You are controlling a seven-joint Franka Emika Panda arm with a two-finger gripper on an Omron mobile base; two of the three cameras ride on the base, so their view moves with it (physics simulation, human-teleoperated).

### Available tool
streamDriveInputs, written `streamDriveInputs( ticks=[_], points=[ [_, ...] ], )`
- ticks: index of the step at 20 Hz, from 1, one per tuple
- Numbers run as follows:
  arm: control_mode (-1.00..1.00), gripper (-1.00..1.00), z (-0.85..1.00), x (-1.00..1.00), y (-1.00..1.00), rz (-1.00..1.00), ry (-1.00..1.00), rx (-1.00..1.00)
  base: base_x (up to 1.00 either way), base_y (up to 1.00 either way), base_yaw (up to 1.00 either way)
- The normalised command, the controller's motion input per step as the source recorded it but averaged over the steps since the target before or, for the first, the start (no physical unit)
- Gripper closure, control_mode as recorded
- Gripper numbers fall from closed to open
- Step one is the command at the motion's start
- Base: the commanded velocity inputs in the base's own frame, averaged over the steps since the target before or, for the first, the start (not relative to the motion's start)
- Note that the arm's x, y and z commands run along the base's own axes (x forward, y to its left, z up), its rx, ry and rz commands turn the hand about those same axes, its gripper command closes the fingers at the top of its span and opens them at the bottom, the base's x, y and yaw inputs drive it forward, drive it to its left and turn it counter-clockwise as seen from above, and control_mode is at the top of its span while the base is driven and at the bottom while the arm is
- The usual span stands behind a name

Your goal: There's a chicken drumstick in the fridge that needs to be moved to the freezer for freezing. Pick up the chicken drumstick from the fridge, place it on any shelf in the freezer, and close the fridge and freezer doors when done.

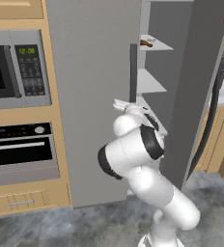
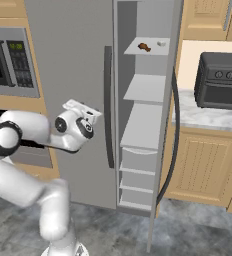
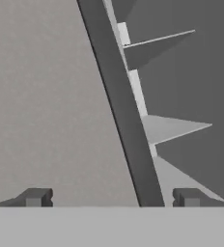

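Note:
The brown chicken drumstick [image 1: 146, 44] [image 2: 144, 47] lies on the top shelf [image 2: 150, 51] of the open right-hand compartment. That compartment's door [image 1: 201, 87] [image 2: 163, 150] stands swung out. The left-hand door [image 1: 94, 96] [image 2: 73, 60] is closed, with a dark vertical handle [image 1: 133, 72] [image 2: 108, 105] [image 3: 128, 130] along its right edge. My gripper [image 1: 128, 107] [image 2: 90, 116] [image 3: 111, 198] is open and faces that handle at mid height. In the hand view the handle runs up between the two fingertips [image 3: 34, 197], nearer the right one. I cannot tell whether they touch it.
A small white item [image 2: 161, 44] sits beside the drumstick. Two bare shelves [image 2: 145, 87] and drawers [image 2: 138, 175] lie below. A microwave [image 1: 12, 67] and oven [image 1: 20, 147] are built in at left. A toaster oven [image 2: 223, 82] stands on the counter [image 2: 208, 117] at right.

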Motion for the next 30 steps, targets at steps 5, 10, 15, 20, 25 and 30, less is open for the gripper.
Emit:
streamDriveInputs(
  ticks=[5, 10, 15, 20, 25, 30],
  points=[
    [-1.0, -1.0, 1.0, -0.76, -0.16, -0.01, 0.32, -0.34, 0.0, 0.0, 0.0],
    [-1.0, -1.0, 1.0, -0.61, 0.03, 0.05, 0.3, -0.24, 0.0, 0.0, 0.0],
    [-1.0, -1.0, 1.0, -0.82, 0.0, 0.09, 0.1, -0.12, 0.0, 0.0, 0.0],
    [-1.0, -1.0, 0.31, -1.0, 0.01, 0.07, -0.1, 0.05, 0.0, 0.0, 0.0],
    [-1.0, -1.0, 0.16, -1.0, -0.06, 0.0, 0.0, 0.07, 0.0, 0.0, 0.0],
    [-1.0, -1.0, 0.01, -0.48, -0.47, 0.02, -0.03, 0.03, 0.0, 0.0, 0.0]
  ],
)
